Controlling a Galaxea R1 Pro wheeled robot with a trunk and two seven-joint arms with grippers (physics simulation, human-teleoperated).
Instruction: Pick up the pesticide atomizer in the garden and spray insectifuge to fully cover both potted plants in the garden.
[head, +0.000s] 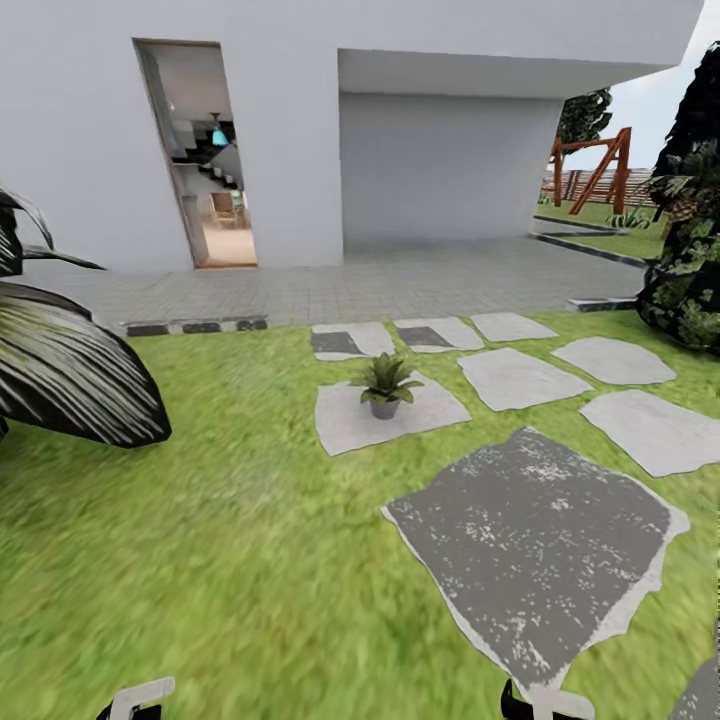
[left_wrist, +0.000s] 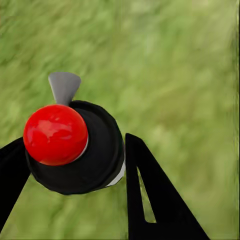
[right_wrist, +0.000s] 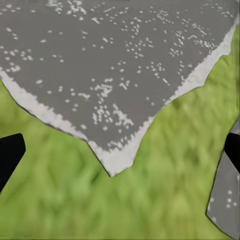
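Nearest you, the left gripper (left_wrist: 75, 165) was clenched on the atomizer (left_wrist: 75, 150), its two dark fingers (left_wrist: 150, 195) pressed to either side of the round black body, with the red cap and the pale grey trigger tab showing above blurred grass. The bottle looked light and stiff, with smooth sides that could twist or slip in a hard pinch, so the grip you had on the body, below the head, seemed the sound place, leaving the nozzle free. Your right gripper (right_wrist: 120, 155) hung released and wide apart, holding nothing, over the pointed corner of the big dark stone (head: 535, 545) and the lawn beside it. Further on, one potted plant (head: 385, 385) stood upright near the middle of a paler stone (head: 345, 425), well apart from both arms; its thin leaves will likely bend easily, so spraying calls for closing in without contact. Beyond lay the paved strip and the house doorway (head: 205, 150).
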